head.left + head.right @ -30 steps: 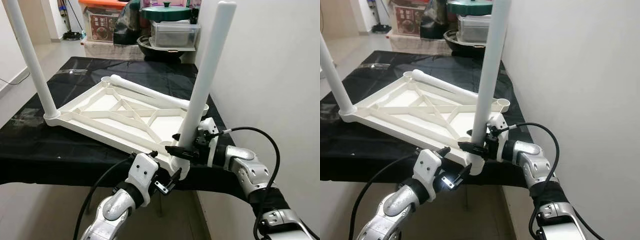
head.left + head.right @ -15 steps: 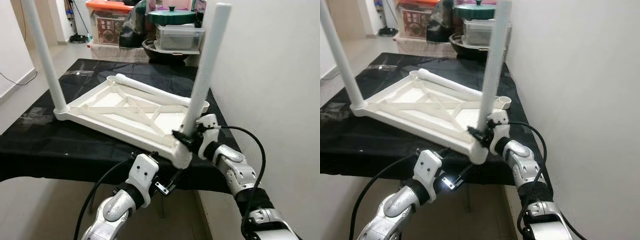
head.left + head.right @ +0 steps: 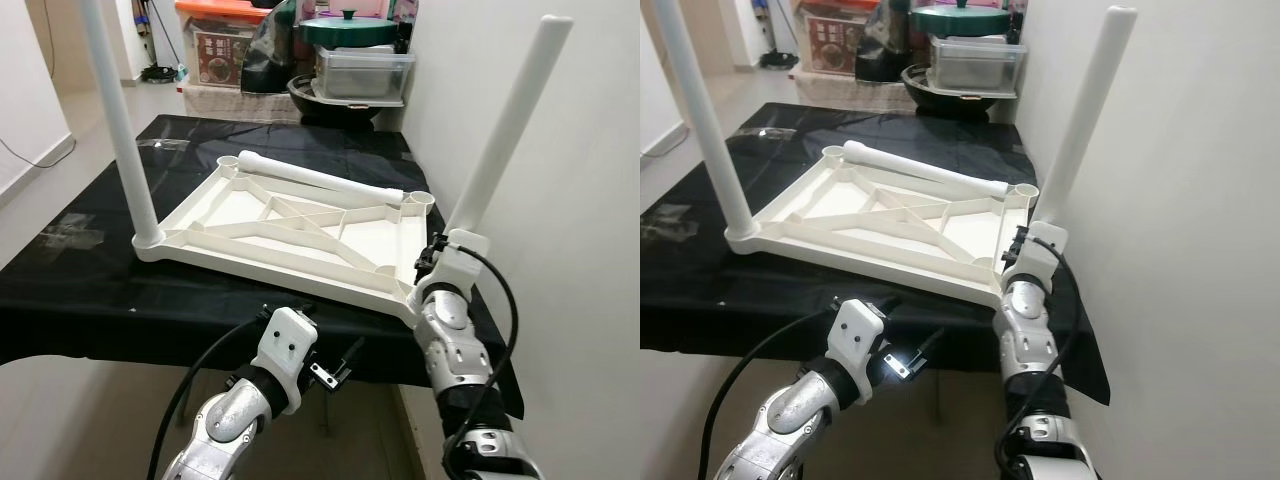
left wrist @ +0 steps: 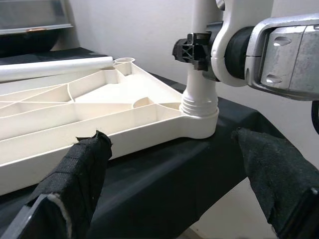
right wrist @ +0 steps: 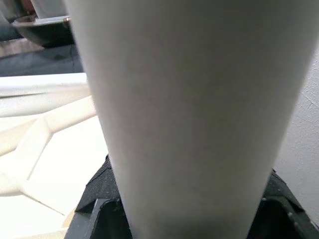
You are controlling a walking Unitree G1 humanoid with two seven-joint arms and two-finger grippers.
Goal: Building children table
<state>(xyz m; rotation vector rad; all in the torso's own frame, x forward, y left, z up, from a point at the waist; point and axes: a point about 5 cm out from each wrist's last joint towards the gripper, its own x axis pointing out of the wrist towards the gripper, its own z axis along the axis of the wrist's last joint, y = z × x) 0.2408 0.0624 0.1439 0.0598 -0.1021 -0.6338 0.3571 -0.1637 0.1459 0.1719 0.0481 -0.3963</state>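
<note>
A white tabletop [image 3: 290, 235] lies upside down on a bench [image 3: 90, 290] draped in black cloth, filling the middle of the head view. One leg [image 3: 120, 120] stands upright in its near-left corner socket, at the left of the frame. A second leg [image 3: 505, 130] rises from the near-right corner and leans toward the wall [image 3: 580, 250] at upper right. A third leg [image 3: 315, 178] lies flat along the tabletop's far edge.

The right pincer [image 3: 437, 262] is clamped around the base of the leaning leg, right of centre, its fingers [image 5: 97, 194] on either side of the tube. The left pincer [image 3: 335, 368] hangs low in the frame, just off the bench's near edge, its fingers [image 4: 75, 169] spread wide apart and gripping nothing.

Storage boxes [image 3: 225, 45] and pots [image 3: 350, 30] stand behind the bench along the top of the frame.
</note>
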